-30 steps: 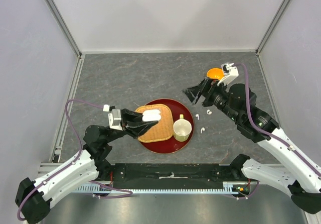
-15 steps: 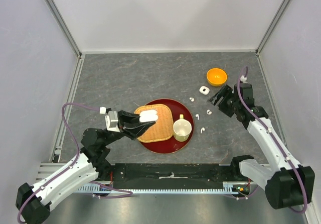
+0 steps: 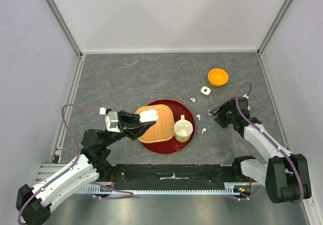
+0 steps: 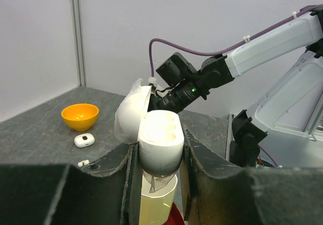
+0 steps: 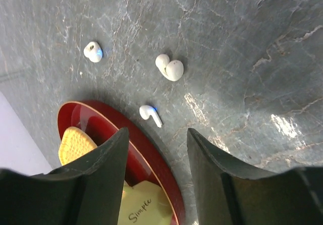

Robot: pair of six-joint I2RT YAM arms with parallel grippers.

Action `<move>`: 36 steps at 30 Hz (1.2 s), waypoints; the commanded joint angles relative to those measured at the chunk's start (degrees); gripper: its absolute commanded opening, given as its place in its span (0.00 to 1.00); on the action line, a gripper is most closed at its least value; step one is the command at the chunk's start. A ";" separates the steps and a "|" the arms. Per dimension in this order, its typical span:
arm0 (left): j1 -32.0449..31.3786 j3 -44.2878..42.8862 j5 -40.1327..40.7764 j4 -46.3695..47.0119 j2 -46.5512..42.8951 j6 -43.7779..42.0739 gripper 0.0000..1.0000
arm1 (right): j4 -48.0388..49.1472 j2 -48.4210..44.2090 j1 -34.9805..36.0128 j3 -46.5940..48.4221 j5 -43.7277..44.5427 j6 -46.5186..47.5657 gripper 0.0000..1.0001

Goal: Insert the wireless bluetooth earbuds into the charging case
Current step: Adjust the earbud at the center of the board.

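My left gripper (image 3: 145, 120) is shut on the open white charging case (image 3: 150, 116), held above the woven mat. In the left wrist view the case (image 4: 160, 139) stands between the fingers with its lid (image 4: 128, 116) flipped back. Several tiny white earbuds lie on the grey table right of the tray: (image 3: 193, 100), (image 3: 198, 117), (image 3: 210, 112), (image 3: 204, 131). My right gripper (image 3: 218, 115) hovers low beside them, open and empty. In its wrist view (image 5: 156, 134) one earbud (image 5: 150, 113) lies just ahead of the fingertips, with others (image 5: 170, 68), (image 5: 93, 51) farther off.
A red round tray (image 3: 164, 152) carries a woven mat (image 3: 159, 129) and a cream cup (image 3: 183, 128). A second small white case (image 3: 205, 90) and an orange bowl (image 3: 218, 76) sit at the back right. The tray rim (image 5: 86, 119) lies close to my right fingers.
My right arm has swung down and back from near the orange bowl to just right of the earbuds, its jaws narrowing. The left arm and case have barely moved.
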State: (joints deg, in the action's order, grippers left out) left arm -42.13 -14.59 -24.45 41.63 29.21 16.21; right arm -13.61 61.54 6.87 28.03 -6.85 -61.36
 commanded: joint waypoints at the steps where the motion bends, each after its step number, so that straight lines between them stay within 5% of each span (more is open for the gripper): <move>1: -0.15 0.26 1.42 0.82 0.06 -0.39 0.02 | 8.24 3.05 -0.19 -0.52 2.46 -3.68 0.56; 36: -0.15 -0.18 2.39 1.00 2.69 -0.83 0.02 | 18.18 16.86 -0.11 -2.37 5.62 -6.31 0.40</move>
State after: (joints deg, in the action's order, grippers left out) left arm -42.13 -14.57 -22.76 41.63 31.88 16.21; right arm 2.79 77.60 6.90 26.59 -2.79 -67.13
